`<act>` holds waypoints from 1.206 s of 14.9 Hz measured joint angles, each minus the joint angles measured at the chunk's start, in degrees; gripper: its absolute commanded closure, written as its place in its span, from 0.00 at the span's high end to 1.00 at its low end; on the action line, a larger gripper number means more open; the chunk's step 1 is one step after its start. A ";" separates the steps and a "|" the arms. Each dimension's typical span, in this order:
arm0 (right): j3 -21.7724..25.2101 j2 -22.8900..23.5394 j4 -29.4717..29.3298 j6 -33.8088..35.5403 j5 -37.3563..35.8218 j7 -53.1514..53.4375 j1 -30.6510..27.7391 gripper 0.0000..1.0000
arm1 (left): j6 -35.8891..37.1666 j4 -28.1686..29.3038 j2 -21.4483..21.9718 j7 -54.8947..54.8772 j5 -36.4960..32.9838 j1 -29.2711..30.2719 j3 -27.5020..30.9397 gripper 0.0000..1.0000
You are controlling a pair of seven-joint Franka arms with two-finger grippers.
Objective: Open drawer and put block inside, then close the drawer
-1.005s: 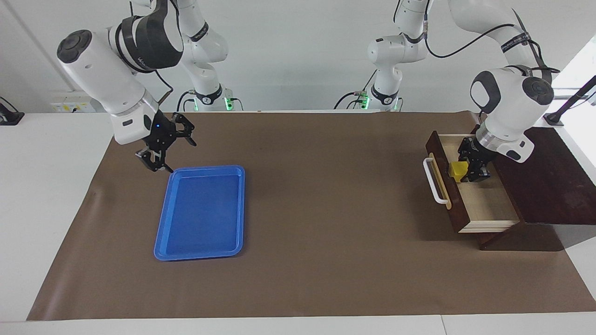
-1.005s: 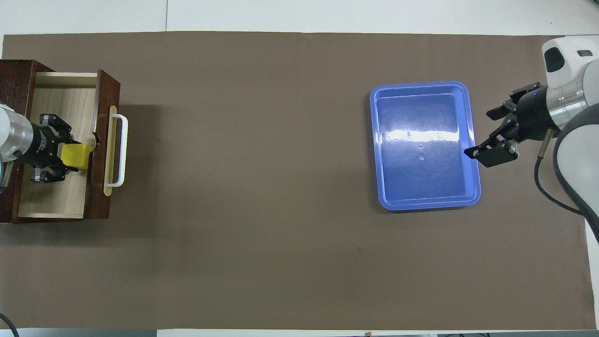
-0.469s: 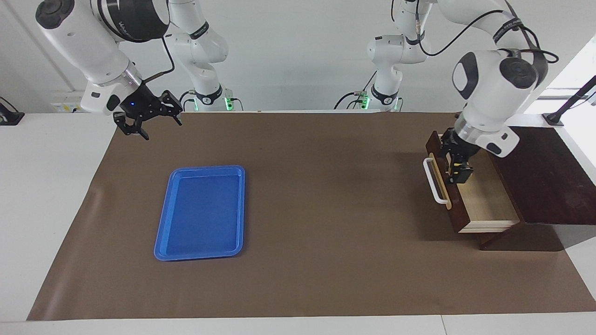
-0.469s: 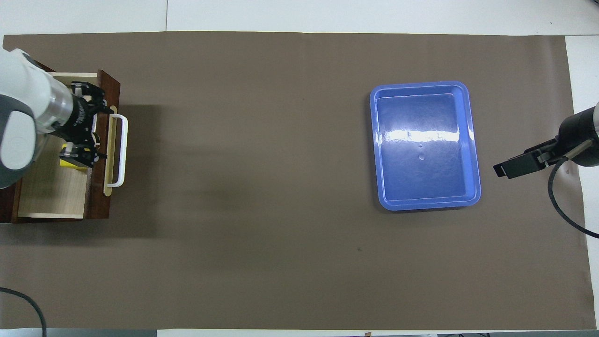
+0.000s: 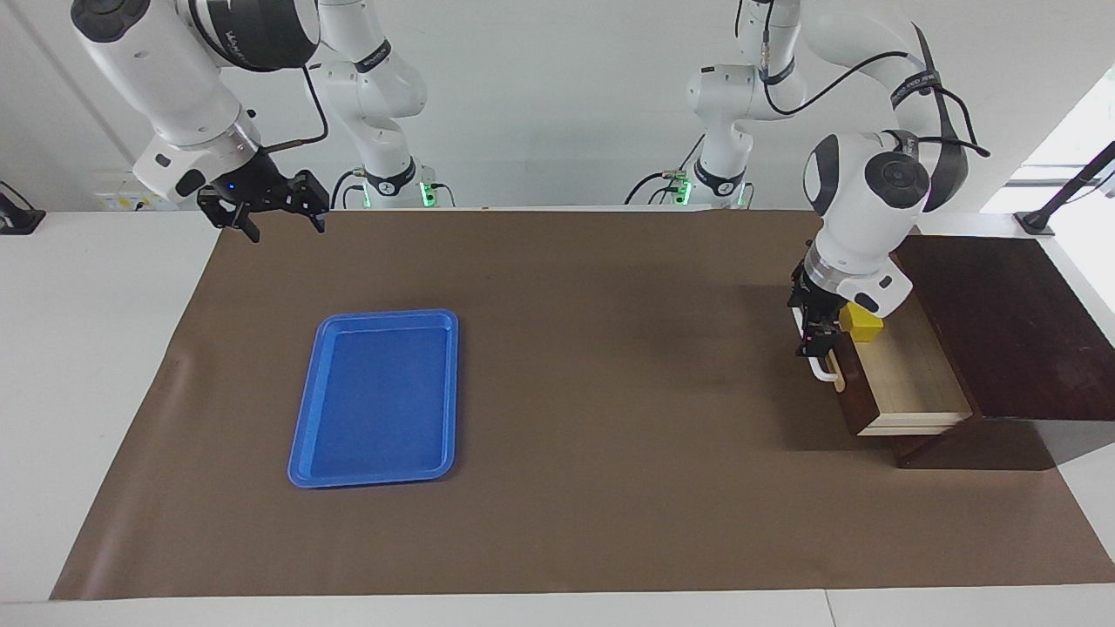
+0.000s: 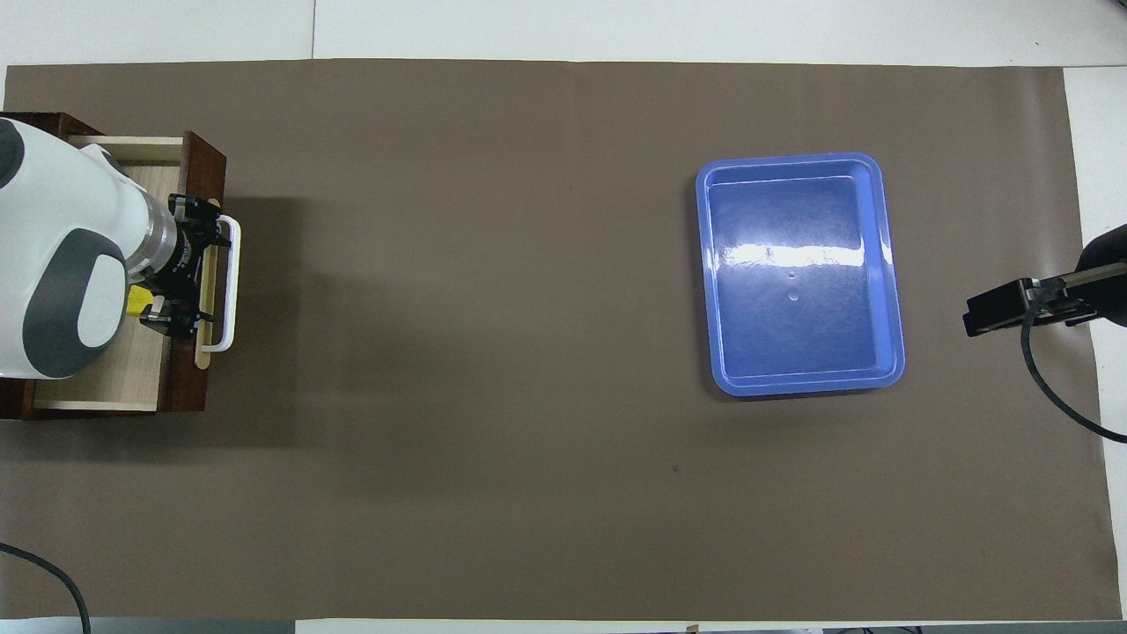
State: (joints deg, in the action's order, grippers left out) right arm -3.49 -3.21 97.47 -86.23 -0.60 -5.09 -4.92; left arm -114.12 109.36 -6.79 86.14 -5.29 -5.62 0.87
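Observation:
The drawer [image 5: 915,374] stands pulled open from its dark wooden box [image 5: 1010,331] at the left arm's end of the table. The yellow block [image 5: 862,324] lies inside it, close to the drawer front, free of any gripper. In the overhead view only a corner of the block [image 6: 134,302] shows beside the arm. My left gripper [image 5: 810,335] points down at the drawer front, over the white handle [image 6: 231,282], and hides part of it. My right gripper [image 5: 266,213] is open and empty, raised over the mat's edge at the right arm's end.
An empty blue tray [image 5: 379,396] lies on the brown mat toward the right arm's end; it also shows in the overhead view [image 6: 797,273]. The right gripper [image 6: 1004,308] is beside it, apart from it.
The left gripper let go of the block in the drawer and moved out over the drawer front and handle. The right gripper rose and pulled back from the tray.

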 measured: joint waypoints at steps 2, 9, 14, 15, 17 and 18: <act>0.01 -0.01 0.21 -0.18 -0.23 0.49 -0.02 1.00 | -0.31 -0.06 0.54 -1.11 -0.82 2.31 0.00 1.00; 0.75 -0.04 -0.23 -2.06 -0.24 0.50 -0.08 1.00 | -2.85 -0.24 0.87 -12.53 -1.38 12.14 0.01 1.00; 1.59 -0.08 -0.31 -1.87 -0.10 1.51 -0.09 1.00 | 1.48 -4.54 1.01 -16.66 -1.74 11.84 -0.90 1.00; 1.59 -0.08 -0.32 -1.80 -0.09 1.55 -0.08 1.00 | 4.72 -7.20 1.24 -18.46 -1.64 11.24 -1.24 1.00; 1.59 -0.10 -0.35 -1.61 -0.09 1.58 -0.08 1.00 | 10.60 -10.79 2.90 -24.18 -1.47 8.42 -1.68 1.00; 1.59 -0.13 -0.37 -1.61 -0.09 1.58 -0.06 1.00 | 12.89 -11.44 4.11 -28.21 -1.23 6.47 -1.80 1.00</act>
State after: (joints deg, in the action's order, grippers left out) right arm -1.90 -3.33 97.11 -87.83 -0.69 -3.51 -4.98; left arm -101.23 97.92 -2.68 57.93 -6.52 0.85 -0.94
